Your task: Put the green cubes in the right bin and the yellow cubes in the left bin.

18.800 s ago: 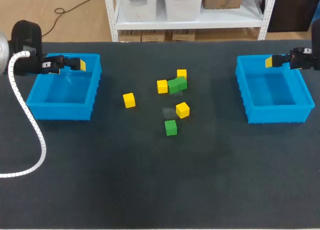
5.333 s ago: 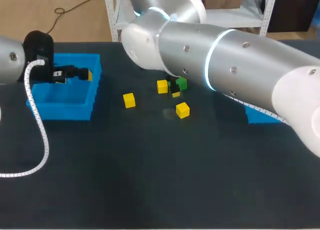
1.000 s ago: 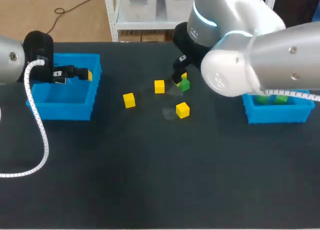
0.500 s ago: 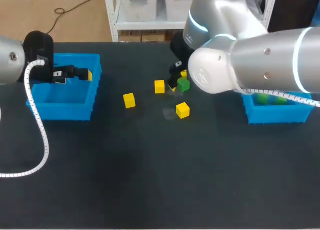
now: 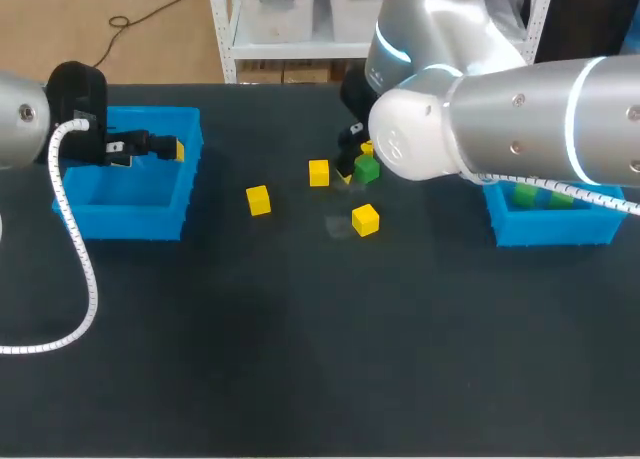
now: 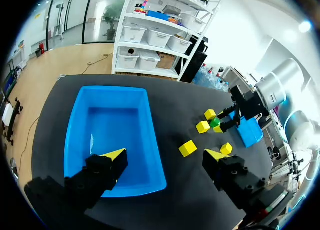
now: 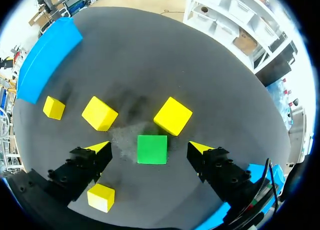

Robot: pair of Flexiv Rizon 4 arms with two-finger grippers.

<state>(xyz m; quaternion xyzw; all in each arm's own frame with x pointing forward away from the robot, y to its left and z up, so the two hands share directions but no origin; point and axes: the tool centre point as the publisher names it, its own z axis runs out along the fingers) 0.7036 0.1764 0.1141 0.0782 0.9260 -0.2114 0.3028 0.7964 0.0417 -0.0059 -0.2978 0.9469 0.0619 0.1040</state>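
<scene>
While the right arm's pincer [image 7: 150, 149] hangs low over the middle of the dark desk [image 5: 300, 359], its yellow-tipped fingers stand wide apart. A small green cube [image 7: 152, 149] sits flat on the desk right between them, with a gap showing on either side. Just ahead of it is the nearest yellow cube [image 7: 172, 116], close to the green one's far corner. A second yellow cube [image 7: 100, 113] lies beside that one, and a third yellow cube [image 7: 54, 107] sits farther off toward the left bin. A fourth yellow cube [image 7: 101, 197] rests on the near side, just under one finger. Over on the right, the blue plastic right bin [image 5: 548, 234] holds green cubes [image 5: 525, 194], partly hidden by the big silver arm. Across the desk, the left pincer [image 6: 165, 155] hovers above the blue plastic left bin [image 5: 125, 222], fingers spread apart.
</scene>
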